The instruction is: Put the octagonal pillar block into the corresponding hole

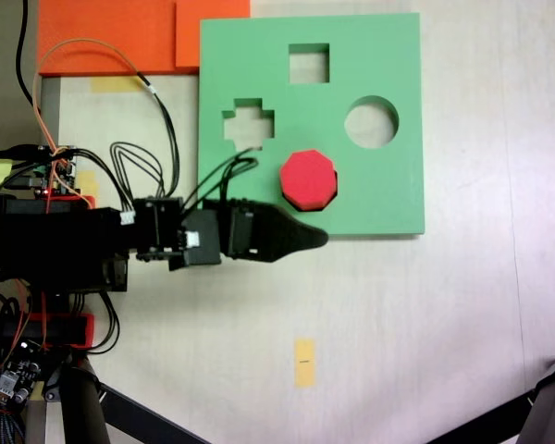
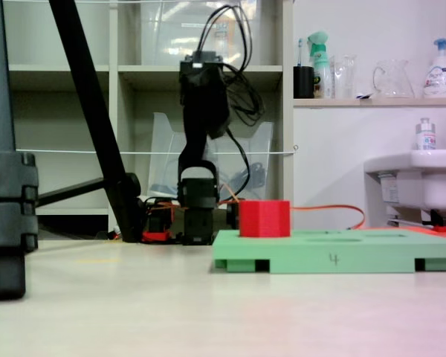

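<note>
**Operator:** From above, the octagonal pillar block (image 1: 308, 178) sits on the green board (image 1: 388, 92), near the board's lower edge, below and between the cross cutout (image 1: 249, 124) and the round cutout (image 1: 371, 122). In the low side view the block (image 2: 264, 218) stands upright and rises above the board's top face (image 2: 334, 242).

**Colleague:** So is it inside the corresponding hole?

**Operator:** I cannot see the hole itself, because the block covers that place. I judge it is in or over the hole, but how deep it goes I cannot tell. It stands quite high, so maybe it is only partly seated.

**Colleague:** And the tool?

**Operator:** The tool (image 1: 316, 238) is just below the block in the top view, apart from it, and it holds nothing. I see only one dark tip, so I cannot tell if the jaws are apart or together.

**Colleague:** What could go wrong?

**Operator:** If the block is not fully down, its corners may not match the hole's corners, and a push would jam it or tilt it. Also the tool is close; a careless sideways move could knock the block or shift the light board on the counter (image 1: 425, 324). The cables (image 1: 153, 102) hang near the board's edge too and could drag on it.
</note>
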